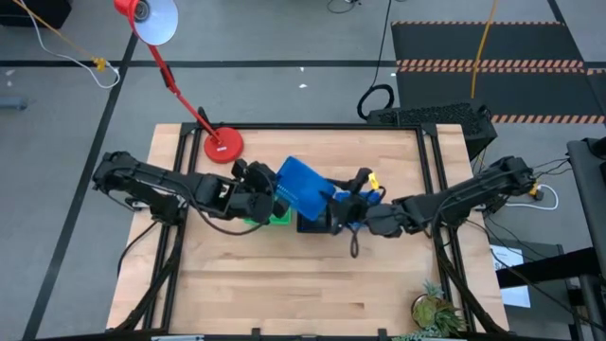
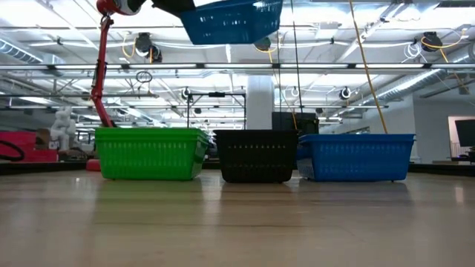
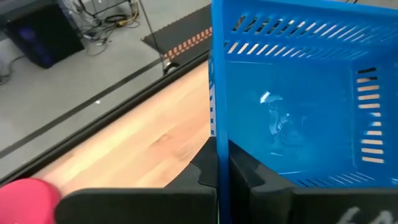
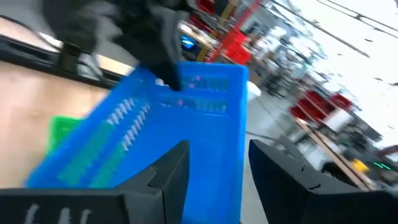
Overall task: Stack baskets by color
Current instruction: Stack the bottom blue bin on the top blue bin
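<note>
Three baskets stand in a row on the table: green (image 2: 151, 153), black (image 2: 256, 156) and blue (image 2: 355, 157). Another blue basket (image 1: 305, 185) hangs high above them (image 2: 234, 21), tilted, with my left gripper (image 3: 221, 177) shut on it; that gripper (image 1: 268, 194) comes in from the table's left. My right gripper (image 1: 348, 202) reaches in level from the right. It is open (image 4: 217, 180), and the lifted basket's near end (image 4: 211, 143) reaches between its two fingers. My left gripper pinches one side wall of the lifted blue basket at its rim (image 3: 219, 146), with one finger (image 3: 245, 177) inside the basket and the other (image 3: 200, 174) outside. The basket is lifted clear of the table and the other baskets, tilted. My right gripper: I cannot tell whether its open fingers touch the basket's end.
A red lamp base (image 1: 223, 145) stands at the table's far left, its arm leaning off to the lamp head (image 1: 151, 17). A small plant (image 1: 437, 311) sits at the near right corner. The near half of the wooden table (image 1: 284, 284) is bare.
</note>
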